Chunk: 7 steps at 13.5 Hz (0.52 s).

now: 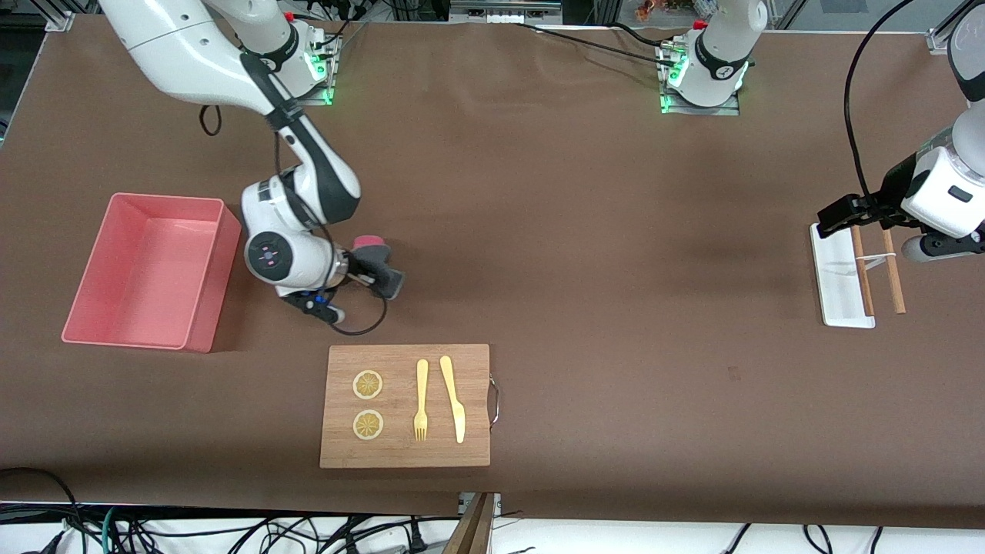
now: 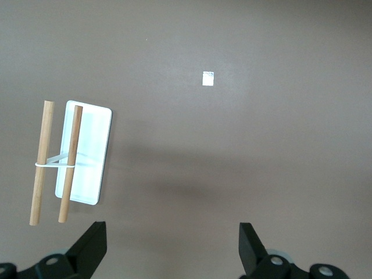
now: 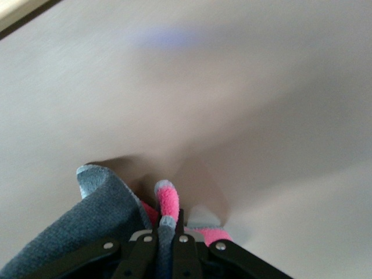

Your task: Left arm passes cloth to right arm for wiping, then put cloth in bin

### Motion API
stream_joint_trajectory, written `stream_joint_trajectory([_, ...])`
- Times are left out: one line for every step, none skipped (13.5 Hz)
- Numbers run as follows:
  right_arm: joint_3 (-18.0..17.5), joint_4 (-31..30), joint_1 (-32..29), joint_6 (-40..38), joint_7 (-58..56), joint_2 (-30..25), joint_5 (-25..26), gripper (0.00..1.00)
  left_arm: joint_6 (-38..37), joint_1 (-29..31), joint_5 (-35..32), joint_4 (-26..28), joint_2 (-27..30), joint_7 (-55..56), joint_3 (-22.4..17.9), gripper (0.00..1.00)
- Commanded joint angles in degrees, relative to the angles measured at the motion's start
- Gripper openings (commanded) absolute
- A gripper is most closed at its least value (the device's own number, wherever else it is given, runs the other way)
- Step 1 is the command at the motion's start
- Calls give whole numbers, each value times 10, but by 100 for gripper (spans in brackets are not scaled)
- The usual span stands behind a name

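Jaws first: the right gripper (image 1: 368, 278) is clamped tight on the cloth (image 1: 377, 265), while the left gripper (image 1: 839, 215) stands wide apart with nothing between its fingers. Now across the scene, biggest down: the brown table (image 1: 616, 231) fills the view, and on it the pink bin (image 1: 150, 269) sits at the right arm's end, nothing to be seen inside. Next the wooden board (image 1: 405, 405), nearer the front camera than the right gripper, carrying two lemon slices (image 1: 368, 404), a fork (image 1: 421, 400) and a knife (image 1: 453, 398). Over at the left arm's end, a small white tray (image 1: 835, 277) with two wooden sticks (image 1: 877, 271) propped across it; the left gripper hangs over that tray and waits. The cloth is low over bare table behind the board, grey side draped, pink edge showing, and the right wrist view has it bunched in the grip. My read: the handover is done, the cloth belongs to the right arm, and wiping is the step in hand. Dropping the cloth into the bin is yet to come.
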<state>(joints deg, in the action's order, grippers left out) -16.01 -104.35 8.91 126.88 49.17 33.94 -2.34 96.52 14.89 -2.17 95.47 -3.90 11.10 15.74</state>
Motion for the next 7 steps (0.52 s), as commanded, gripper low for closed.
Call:
stream_joint_trajectory([-40,-2,11,40,96,8,1,0,-13,3,-4,-15,-4,-12,3,100])
stream_joint_trajectory([-49,-2,16,56,117,13,0,0,-13,4,-4,-15,-4,-12,3,100])
stream_joint_trajectory([-60,-1,18,71,134,18,-1,0,-15,4,-4,-15,-3,-11,3,100])
stream_joint_trajectory([-62,0,22,79,141,20,-1,0,-15,4,-4,-15,-2,-11,3,100])
stream_joint_trajectory([-62,0,24,79,136,20,2,0,-15,4,-3,-15,-2,-11,3,100])
stream_joint_trajectory([-61,-1,21,74,124,20,5,0,-16,4,-2,-15,-3,-11,3,100])
stream_joint_trajectory([-54,-6,16,72,98,19,6,0,-20,4,1,-15,-3,-11,3,100])
